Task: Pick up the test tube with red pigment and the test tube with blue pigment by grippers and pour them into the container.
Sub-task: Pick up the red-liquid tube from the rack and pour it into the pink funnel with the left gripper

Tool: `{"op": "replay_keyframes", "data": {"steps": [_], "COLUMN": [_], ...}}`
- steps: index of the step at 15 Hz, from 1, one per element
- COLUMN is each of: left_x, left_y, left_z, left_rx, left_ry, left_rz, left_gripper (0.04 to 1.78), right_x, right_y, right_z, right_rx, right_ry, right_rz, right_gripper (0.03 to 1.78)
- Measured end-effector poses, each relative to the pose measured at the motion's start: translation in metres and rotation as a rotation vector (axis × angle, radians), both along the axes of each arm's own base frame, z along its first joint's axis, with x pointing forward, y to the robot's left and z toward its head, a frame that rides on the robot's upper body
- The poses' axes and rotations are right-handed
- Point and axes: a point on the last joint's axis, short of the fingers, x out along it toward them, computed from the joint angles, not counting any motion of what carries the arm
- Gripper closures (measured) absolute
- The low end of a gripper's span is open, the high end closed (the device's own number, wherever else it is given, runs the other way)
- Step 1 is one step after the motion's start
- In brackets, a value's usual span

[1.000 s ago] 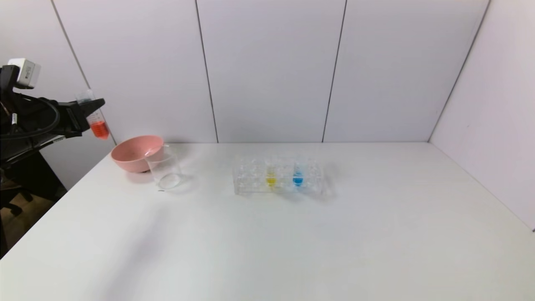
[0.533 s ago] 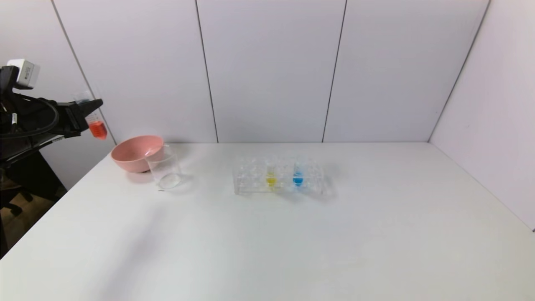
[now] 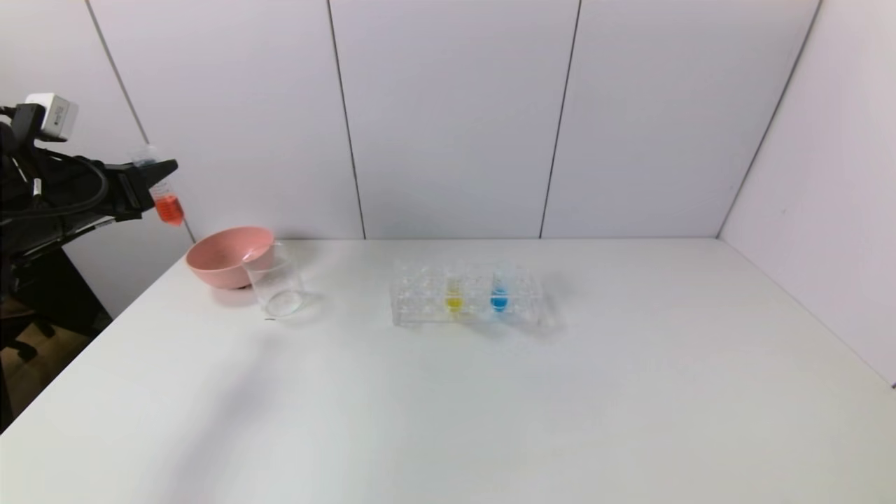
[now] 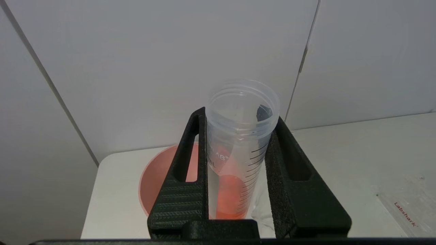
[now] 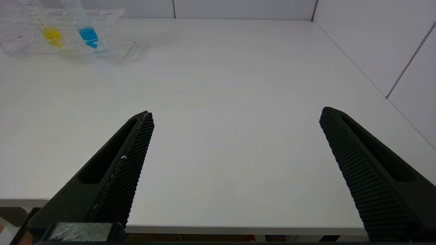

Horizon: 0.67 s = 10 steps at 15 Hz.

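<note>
My left gripper [image 3: 157, 175] hangs high off the table's far left corner, shut on the test tube with red pigment [image 3: 168, 208], which tilts slightly with its mouth up. In the left wrist view the two fingers [image 4: 185, 163] clamp that tube [image 4: 238, 153] near its open rim, with red liquid at the bottom. Below and to the right of it the container [image 3: 278, 287], a clear beaker, stands on the table. The test tube with blue pigment [image 3: 498, 297] stands in the clear rack [image 3: 420, 308]; the right wrist view also shows this blue tube [image 5: 88, 34]. My right gripper [image 5: 236, 112] is open and holds nothing, above the table's front edge.
A pink bowl [image 3: 224, 255] sits just behind the beaker and lies under the held tube in the left wrist view, as the pink bowl [image 4: 156, 177]. A yellow-liquid tube [image 3: 453, 301] stands in the rack left of the blue one. The white table [image 3: 490, 420] has walls behind and to the right.
My left gripper has shifted slightly right with the red tube still held. Nothing on the table has moved.
</note>
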Motion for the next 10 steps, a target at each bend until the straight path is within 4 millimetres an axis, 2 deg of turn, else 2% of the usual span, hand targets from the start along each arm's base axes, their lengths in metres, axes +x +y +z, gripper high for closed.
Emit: {"op": "replay_keyframes", "data": {"steps": [7,10], "left_x": [0.0058,0.0091], "left_y": [-0.0003,-0.0018], "left_z": [0.0035,0.0093], "left_rx": [0.118,0.126], "left_ry": [0.191,0.201], "left_rz": [-0.059,-0.149], "left_gripper": [1.32,1.32], "right_x": [0.0,0.0], "right_y": [0.0,0.0], "right_z": [0.0,0.0], "right_rx": [0.0,0.0], "right_ry": [0.0,0.0], "right_rz": [-0.001,-0.001], "right_gripper": [0.04,0.04]}}
